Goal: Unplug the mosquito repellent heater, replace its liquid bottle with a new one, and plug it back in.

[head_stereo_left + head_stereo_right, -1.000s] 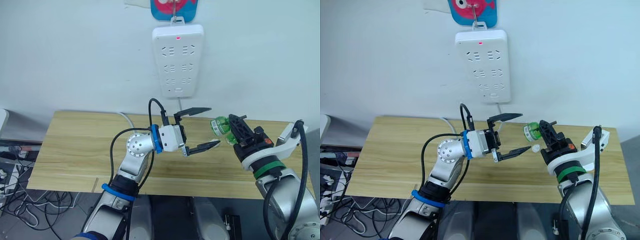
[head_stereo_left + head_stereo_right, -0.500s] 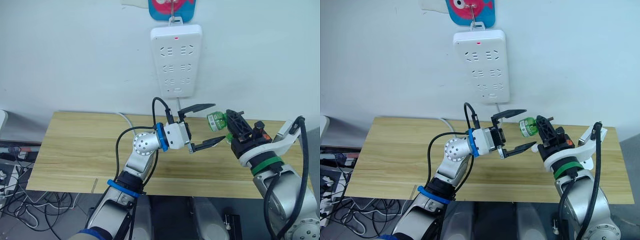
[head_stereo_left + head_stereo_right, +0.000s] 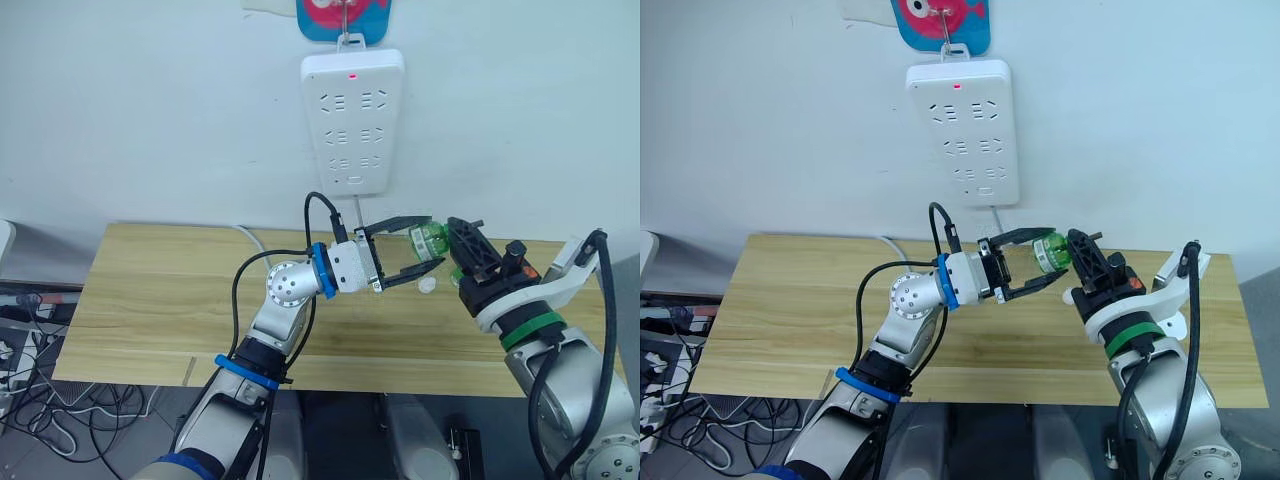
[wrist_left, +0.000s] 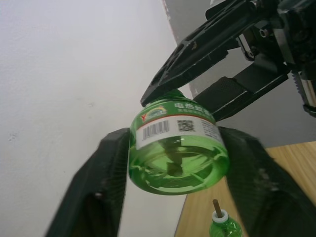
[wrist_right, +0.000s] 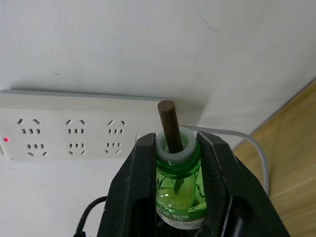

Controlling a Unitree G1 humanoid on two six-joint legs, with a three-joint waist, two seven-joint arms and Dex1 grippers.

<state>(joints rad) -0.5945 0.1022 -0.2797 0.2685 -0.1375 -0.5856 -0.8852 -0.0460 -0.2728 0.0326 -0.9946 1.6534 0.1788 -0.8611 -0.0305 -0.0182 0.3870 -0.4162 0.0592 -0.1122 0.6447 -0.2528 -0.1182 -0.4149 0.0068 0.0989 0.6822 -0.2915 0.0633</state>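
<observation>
Your right gripper (image 5: 174,163) is pinched on the neck of a green bottle (image 3: 1051,253), just under the white collar, so the brown wick (image 5: 170,126) pokes out free past the fingertips and stays untouched. That grip leaves the bottle's body and base exposed, which is why your left gripper (image 4: 173,153) has room to come in from the other side: its jaws stand a little wider than the bottle's body, one finger (image 4: 101,168) on each flank, close to the label but I can't tell whether they press it yet. Read this as a hand-over held in mid-air above the table (image 3: 150,290), in front of the wall, with the right still carrying the weight; don't release it until the left has clearly closed. A second green bottle (image 4: 224,227) with its own wick stands on the table below, so you will have to keep straight which is new and which is spent. The power strip (image 3: 354,120) hangs on the wall with its red light on and every socket bare. I can't make out the heater itself anywhere; only a small white piece (image 3: 427,285) lies on the table beneath the grippers, too small to identify.
</observation>
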